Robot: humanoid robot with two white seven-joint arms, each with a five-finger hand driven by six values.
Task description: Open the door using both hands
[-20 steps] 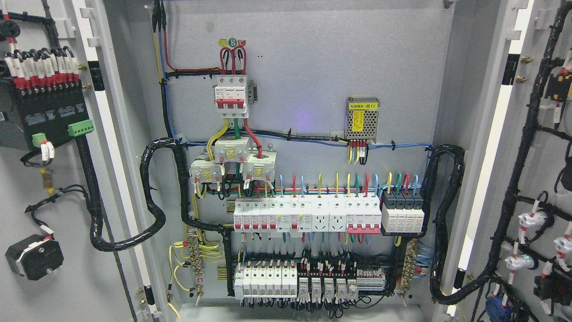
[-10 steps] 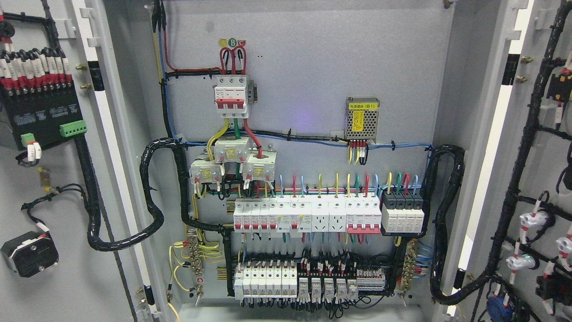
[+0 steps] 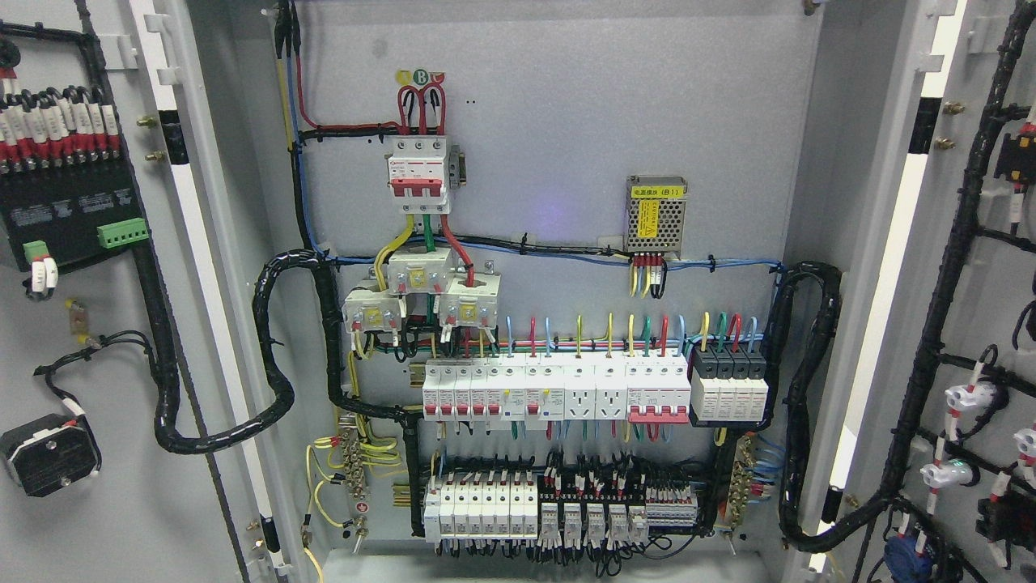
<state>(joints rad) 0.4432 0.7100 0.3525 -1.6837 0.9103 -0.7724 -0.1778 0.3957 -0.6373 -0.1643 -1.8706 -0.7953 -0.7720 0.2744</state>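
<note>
Cabinet doors stand swung wide on both sides, and neither robot hand shows anywhere, so their state cannot be told. From where I stand, the left door (image 3: 89, 324) fills the left edge, its inner face carrying a black terminal block (image 3: 65, 210) with red-capped wires and a small green connector (image 3: 123, 233), and lower down a boxy black component (image 3: 48, 453). The right door (image 3: 971, 324) fills the right edge, strung with black cable looms and white-and-red fittings.

Between them the grey cabinet (image 3: 566, 121) lies open to view. High on its back panel sits a white three-pole breaker (image 3: 418, 174) with red levers, fed by red wires from above. To its right hangs a perforated metal power supply (image 3: 656, 214) with a yellow label. Below the breaker are three white current transformers (image 3: 421, 295), then a long row of white breakers (image 3: 558, 391) ending in a black-topped module (image 3: 728, 389). Another row of terminals (image 3: 558, 510) runs along the bottom. Thick black conduit (image 3: 275, 356) loops from the left door into the cabinet.
</note>
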